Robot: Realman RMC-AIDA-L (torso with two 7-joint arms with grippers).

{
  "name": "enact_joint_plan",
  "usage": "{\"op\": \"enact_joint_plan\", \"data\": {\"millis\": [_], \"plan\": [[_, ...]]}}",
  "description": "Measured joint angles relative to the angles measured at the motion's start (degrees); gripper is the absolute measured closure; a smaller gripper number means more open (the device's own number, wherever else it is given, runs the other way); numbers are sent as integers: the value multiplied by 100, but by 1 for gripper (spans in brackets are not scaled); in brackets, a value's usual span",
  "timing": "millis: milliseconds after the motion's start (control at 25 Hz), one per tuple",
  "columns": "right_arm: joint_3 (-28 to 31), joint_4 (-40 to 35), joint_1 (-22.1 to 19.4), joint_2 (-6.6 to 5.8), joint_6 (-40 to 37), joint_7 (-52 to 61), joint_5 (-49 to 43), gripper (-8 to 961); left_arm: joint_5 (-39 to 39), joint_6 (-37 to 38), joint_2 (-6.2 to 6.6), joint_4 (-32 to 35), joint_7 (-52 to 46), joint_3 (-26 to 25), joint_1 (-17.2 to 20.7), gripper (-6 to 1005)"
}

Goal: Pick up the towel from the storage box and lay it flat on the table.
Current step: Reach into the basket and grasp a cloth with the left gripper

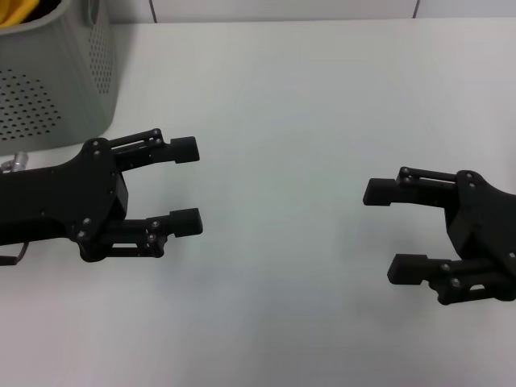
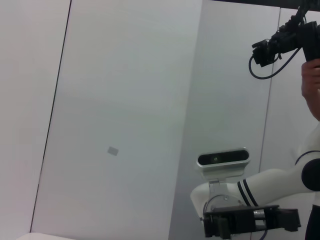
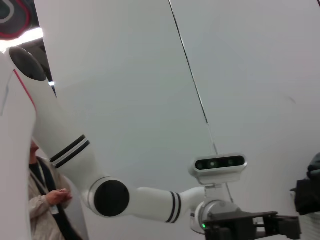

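Two black tools hover over the white desk (image 1: 274, 97), facing each other across a wide bare stretch of it. The left tool (image 1: 187, 182) sits on the left side of the head view, its two fingers spread wide apart with nothing between them. The right tool (image 1: 389, 230) is on the right side, likewise released, fingers parted and holding nothing. The two are well apart.

The storage box (image 1: 76, 89) stands on the desk at the far left corner, beyond the left tool and near it but not touching. It is light grey with rows of small round holes in its sides. A bit of the yellow towel (image 1: 18, 11) shows over its rim, inside the box; the rest of it is out of frame.

Each wrist view shows the other arm's tool far off below a wrist camera, against a plain pale wall.
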Motion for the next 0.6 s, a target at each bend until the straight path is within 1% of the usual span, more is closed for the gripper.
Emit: {"op": "enact_joint_plan", "data": {"millis": [600], "plan": [[37,41,-13,3,158,-5,-85,162,-3,-8,1,-5,-75,-6,-9,168]]}}
